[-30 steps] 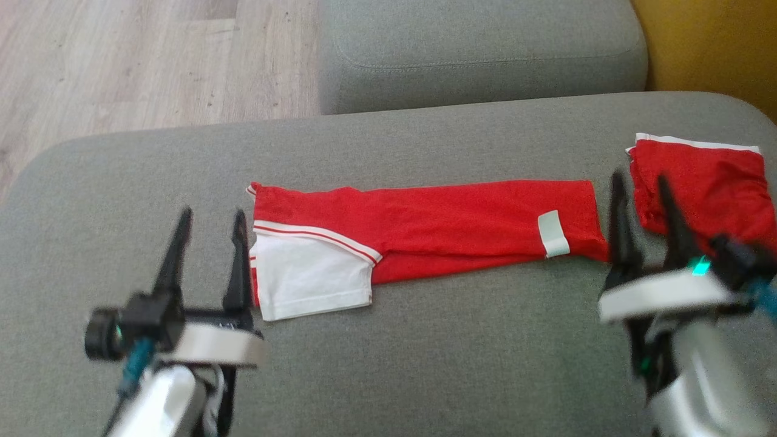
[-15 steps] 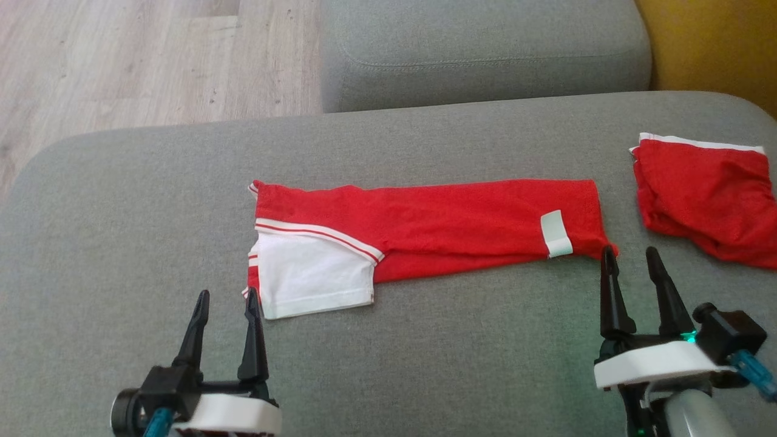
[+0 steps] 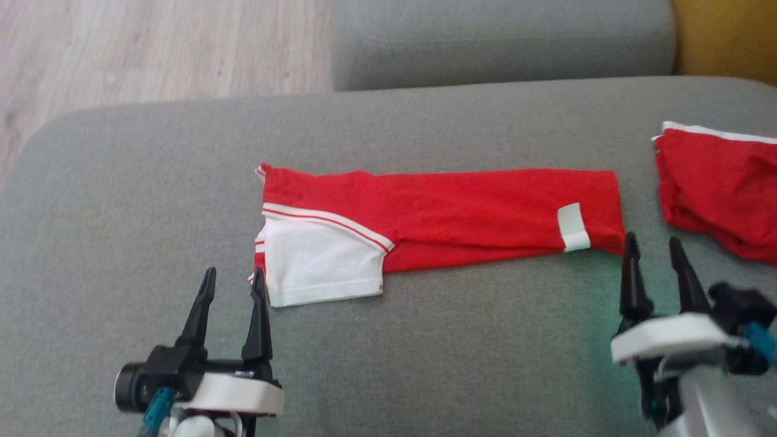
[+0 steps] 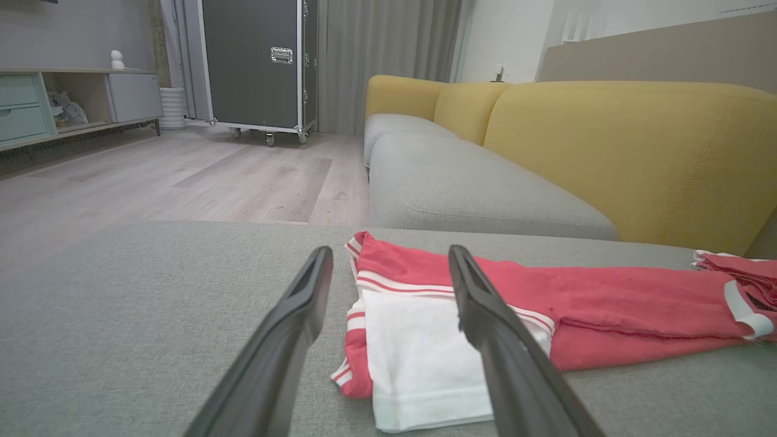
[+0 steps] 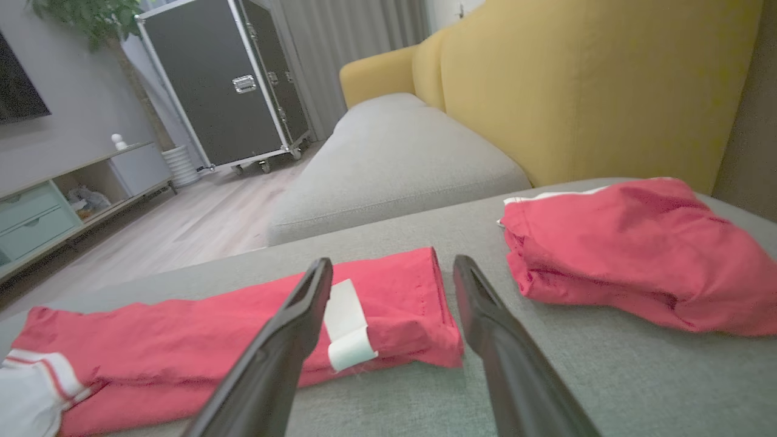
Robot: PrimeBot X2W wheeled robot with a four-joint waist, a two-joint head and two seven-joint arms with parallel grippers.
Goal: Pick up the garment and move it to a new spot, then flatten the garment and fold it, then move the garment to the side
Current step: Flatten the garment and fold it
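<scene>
One folded garment (image 3: 443, 209) on sofa (image 3: 121, 182), left hand (image 3: 234, 273), right hand (image 3: 652, 239), both spread, empty.

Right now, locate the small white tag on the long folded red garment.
Head view: the white tag sits at the red garment's right end, just left of the right gripper's tips.

2 garments: folded garment (image 3: 473, 209), bundled garment (image 3: 716, 182). 2 grippers: left gripper (image 3: 234, 273), right gripper (image 3: 652, 238). 1 sofa (image 3: 425, 340).

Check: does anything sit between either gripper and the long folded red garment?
Nothing visible does. The left gripper faces the white-sleeve end of the garment and the right gripper its labelled end, over bare cushion. A second red garment lies off to the right.
</scene>
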